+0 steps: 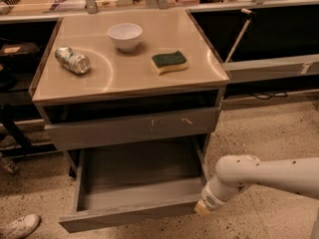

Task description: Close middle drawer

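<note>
The middle drawer [130,216] is pulled far out at the bottom of the cabinet. Its plain grey front panel faces the floor side and its grey floor [139,171] is bare. My gripper [202,208] is at the end of the white arm [259,174], low on the right. It is right at the right end of the drawer's front panel. Above it, the taller grey drawer front with pale scratch marks [134,128] stands slightly out from the cabinet.
On the cabinet top [124,73] are a white bowl [125,35], a green and yellow sponge [170,62] and a crushed can [72,59]. A white shoe [19,226] is at the lower left on the speckled floor. Dark shelving stands on both sides.
</note>
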